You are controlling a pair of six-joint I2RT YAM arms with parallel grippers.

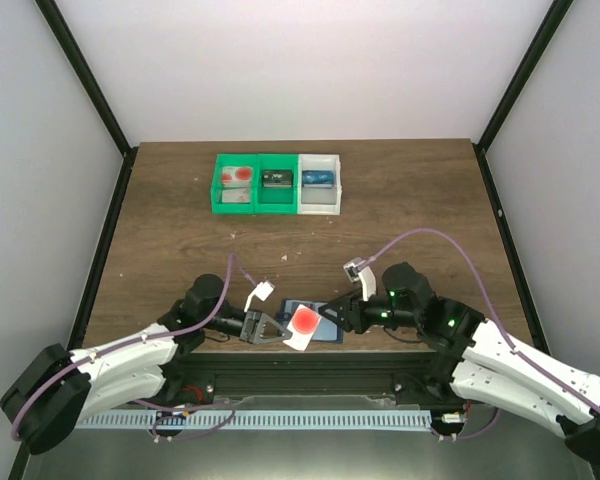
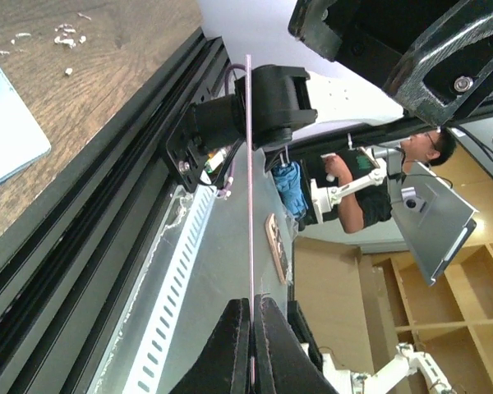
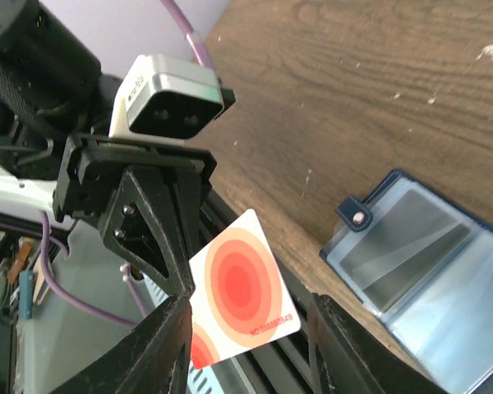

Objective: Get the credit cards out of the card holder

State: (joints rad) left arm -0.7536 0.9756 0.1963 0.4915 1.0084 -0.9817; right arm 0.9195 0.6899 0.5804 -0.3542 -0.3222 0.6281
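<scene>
Pinching credit card (image 1: 304,321): left gripper (image 1: 283,330); right gripper (image 3: 255,353): spread; card holder (image 3: 427,263): by table (image 1: 180,220) edge

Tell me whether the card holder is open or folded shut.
Open. The card holder lies spread flat on the table, its lighter inner pockets facing up and its snap tab sticking out.
</scene>
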